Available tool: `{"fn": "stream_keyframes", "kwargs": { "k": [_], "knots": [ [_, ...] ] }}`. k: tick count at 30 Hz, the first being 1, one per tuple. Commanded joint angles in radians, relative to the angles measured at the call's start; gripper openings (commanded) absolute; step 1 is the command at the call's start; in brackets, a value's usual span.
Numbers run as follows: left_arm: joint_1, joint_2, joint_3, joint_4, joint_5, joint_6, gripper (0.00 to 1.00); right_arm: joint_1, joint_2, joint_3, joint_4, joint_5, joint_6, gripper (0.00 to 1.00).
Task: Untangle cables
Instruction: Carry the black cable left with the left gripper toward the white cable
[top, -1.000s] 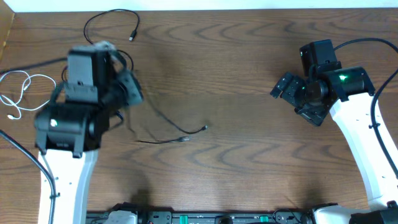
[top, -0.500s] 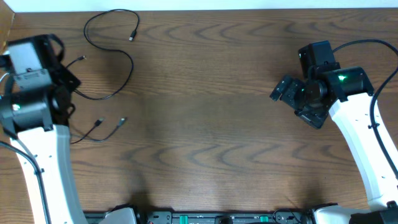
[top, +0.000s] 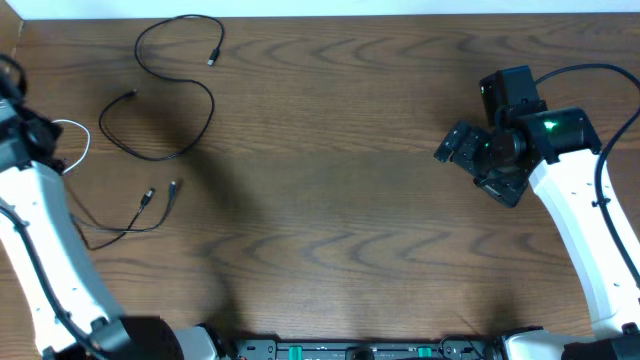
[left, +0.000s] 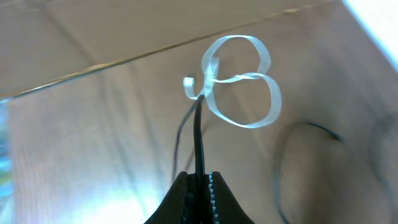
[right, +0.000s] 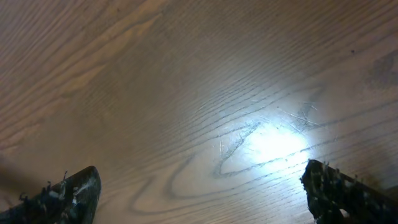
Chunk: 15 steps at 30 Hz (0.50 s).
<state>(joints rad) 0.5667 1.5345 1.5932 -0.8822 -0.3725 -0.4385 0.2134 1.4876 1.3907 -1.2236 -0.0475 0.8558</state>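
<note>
Overhead, the counter (top: 350, 200) is brown wood with long wavy grain. All three cables lie at its left end. The upper black cable (top: 205, 110) is a thin cord in two open, rounded loops, with both small plug ends lying free. The lower black cable (top: 120, 232) lies below it. Its two plug ends are close together, and its strands run left and pass under the white left arm (top: 40, 250). A curve of the white cable (top: 80, 140) shows at that arm's edge. This view does not show the left grip.

The left wrist view does. The left fingers (left: 180, 199) are dark and pressed together on the lower black cable (left: 199, 137), which rises straight from between them. At its top it meets the white cable (left: 249, 123), a pale, blurred, ribbon-like figure of two loops.

At the right, well apart from the cables, the right fingers (top: 450, 143) are black and blocky. The right wrist view shows these fingers (right: 71, 193) spread wide at the frame's lower corners, their tips rough. Between them there is only glossy grain and a bright patch of glare.
</note>
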Motion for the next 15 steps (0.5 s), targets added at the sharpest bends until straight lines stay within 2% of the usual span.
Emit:
{"fn": "stream_keyframes", "kwargs": {
  "k": [1,15],
  "knots": [
    [0.057,0.065,0.014,0.003,-0.093,-0.004,0.08,0.004,0.002,0.002,-0.003,0.019,0.003,0.99],
    [0.272,0.355,0.014,0.051,-0.092,-0.003,0.08,0.003,0.002,0.002,-0.003,0.019,0.003,0.99]
  ]
}}
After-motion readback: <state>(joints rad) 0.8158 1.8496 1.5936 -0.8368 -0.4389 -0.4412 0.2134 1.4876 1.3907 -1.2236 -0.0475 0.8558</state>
